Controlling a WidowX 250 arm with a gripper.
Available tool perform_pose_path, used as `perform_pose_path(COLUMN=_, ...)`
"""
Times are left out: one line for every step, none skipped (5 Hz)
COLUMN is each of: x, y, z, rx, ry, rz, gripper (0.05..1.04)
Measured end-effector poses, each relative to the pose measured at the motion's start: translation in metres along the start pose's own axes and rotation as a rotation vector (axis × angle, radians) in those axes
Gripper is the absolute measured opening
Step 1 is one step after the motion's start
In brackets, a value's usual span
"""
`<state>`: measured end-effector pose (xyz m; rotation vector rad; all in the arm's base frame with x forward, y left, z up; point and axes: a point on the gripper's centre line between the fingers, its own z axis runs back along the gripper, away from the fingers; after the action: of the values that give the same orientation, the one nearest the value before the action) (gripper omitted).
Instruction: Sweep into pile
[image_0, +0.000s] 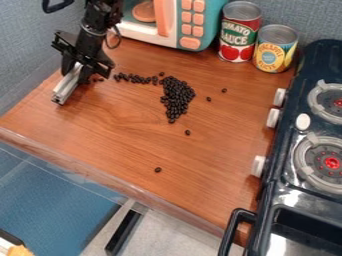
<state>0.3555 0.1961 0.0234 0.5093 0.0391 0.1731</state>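
At the upper left of the wooden counter hangs my gripper (79, 69), shut on a pale, ridged bar (67, 86) that slants down toward the left. A few dark beans (98, 79) lie just right of the bar, partly hidden by the gripper. A thin row of beans (135, 78) runs rightward from near there to a dense, elongated cluster (177, 97) at the upper middle. Several single beans lie apart: two right of the cluster, one bean (188, 132) below it, and another bean (157, 170) nearer the front edge.
A toy microwave (175, 22) stands at the back, with a tomato sauce can (239, 32) and a yellow-labelled can (274, 48) to its right. The toy stove (287, 192) borders the right side, its knobs jutting over the wood. The counter (113, 145) ends at a front-left edge.
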Motion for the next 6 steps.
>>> perform_pose_path(x=0.001, y=-0.001, z=0.000, rx=-0.027, ry=-0.002, rz=0.012, gripper=0.368)
perform_pose_path(x=0.000, y=-0.013, z=0.002, rx=-0.059, ry=-0.016, rz=0.006, gripper=0.368)
perform_pose_path(x=-0.001, y=-0.029, z=0.010, rx=-0.084, ry=-0.027, rz=-0.019, gripper=0.368)
perform_pose_path(x=0.001, y=-0.042, z=0.016, rx=-0.101, ry=-0.043, rz=-0.042, gripper=0.368)
perform_pose_path(x=0.006, y=-0.057, z=0.024, rx=-0.104, ry=-0.076, rz=-0.073, gripper=0.368)
perform_pose_path(x=0.015, y=-0.081, z=0.037, rx=-0.099, ry=-0.117, rz=-0.134, gripper=0.368)
